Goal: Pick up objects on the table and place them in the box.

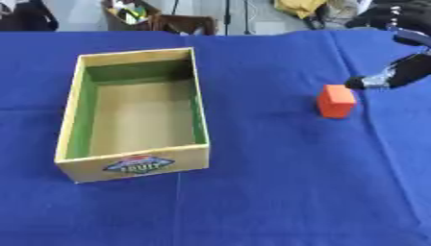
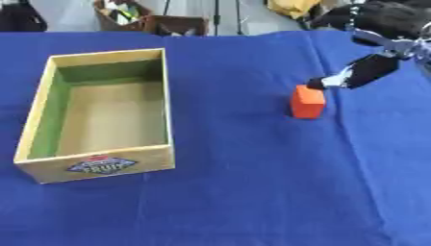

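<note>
Right eye view: right hand (image 2: pixel 363 71), finger extended, holding nothing, just beside orange block (image 2: pixel 308 102) near table's (image 2: pixel 252 192) right edge; box (image 2: pixel 164 105) left.

We see the box (image 1: pixel 134 163) standing on the table (image 1: pixel 278 192) toward our left, its long side running away from us, with nothing inside it. Well apart to its right stands a block (image 1: pixel 336 101), upright on the cloth. Our right hand (image 2: pixel 358 72) reaches in from the upper right, its fingertip just beside the block's far top corner.
</note>
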Motion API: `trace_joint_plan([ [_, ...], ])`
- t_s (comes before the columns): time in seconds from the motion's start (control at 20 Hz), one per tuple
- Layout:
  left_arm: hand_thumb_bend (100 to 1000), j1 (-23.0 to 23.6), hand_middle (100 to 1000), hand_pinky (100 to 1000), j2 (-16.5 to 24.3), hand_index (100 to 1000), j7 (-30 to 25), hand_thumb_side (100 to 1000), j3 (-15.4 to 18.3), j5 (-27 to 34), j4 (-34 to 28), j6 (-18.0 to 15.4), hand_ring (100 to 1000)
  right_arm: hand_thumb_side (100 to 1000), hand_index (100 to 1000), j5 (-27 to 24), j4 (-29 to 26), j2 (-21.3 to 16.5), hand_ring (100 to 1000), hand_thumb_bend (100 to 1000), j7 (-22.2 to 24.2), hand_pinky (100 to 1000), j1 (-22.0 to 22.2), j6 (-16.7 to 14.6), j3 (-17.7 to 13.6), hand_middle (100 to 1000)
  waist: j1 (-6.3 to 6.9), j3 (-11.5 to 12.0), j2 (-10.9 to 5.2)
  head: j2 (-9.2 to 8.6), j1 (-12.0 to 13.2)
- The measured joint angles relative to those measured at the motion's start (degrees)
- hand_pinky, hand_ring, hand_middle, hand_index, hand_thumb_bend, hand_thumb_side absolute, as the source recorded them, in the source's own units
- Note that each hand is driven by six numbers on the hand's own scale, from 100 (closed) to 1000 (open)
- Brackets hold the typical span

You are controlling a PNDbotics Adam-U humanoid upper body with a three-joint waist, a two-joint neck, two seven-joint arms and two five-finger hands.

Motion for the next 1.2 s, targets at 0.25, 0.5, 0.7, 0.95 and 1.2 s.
trace_joint_plan([
  [0.25,100,0.00,326,202,-0.05,485,-0.07,925,-0.04,0.00,0.00,-0.06,225,793,979,1.13,2.70,0.74,952,574,1.01,860,-0.41,-2.03,0.65,876,0.00,0.15,0.45,-0.21,-0.18],
  [0.5,100,0.00,326,202,-0.24,484,-0.10,926,-0.19,-0.01,0.00,-0.05,226,794,977,1.31,3.23,1.10,954,574,2.05,863,-0.22,-3.10,0.96,875,0.03,0.13,0.65,-0.22,-0.19],
  [0.7,100,-0.01,326,203,-0.25,484,-0.17,926,-0.28,-0.02,0.00,0.02,226,789,969,1.51,3.22,1.58,947,558,2.38,859,0.29,-3.36,1.07,868,0.11,0.03,0.78,-0.24,-0.19],
  [0.95,100,-0.03,326,203,-0.26,484,-0.27,926,-0.29,-0.02,0.00,0.11,226,805,950,3.37,3.45,2.49,931,529,0.49,851,0.71,-2.87,1.81,848,0.18,0.54,0.82,-0.49,-0.24],
  [1.2,100,-0.04,327,203,-0.30,484,-0.40,927,-0.31,-0.02,0.00,0.13,226,817,942,5.93,6.18,3.72,930,531,-2.49,851,0.74,-2.66,2.66,833,0.40,0.87,1.10,-0.87,-0.45],
])
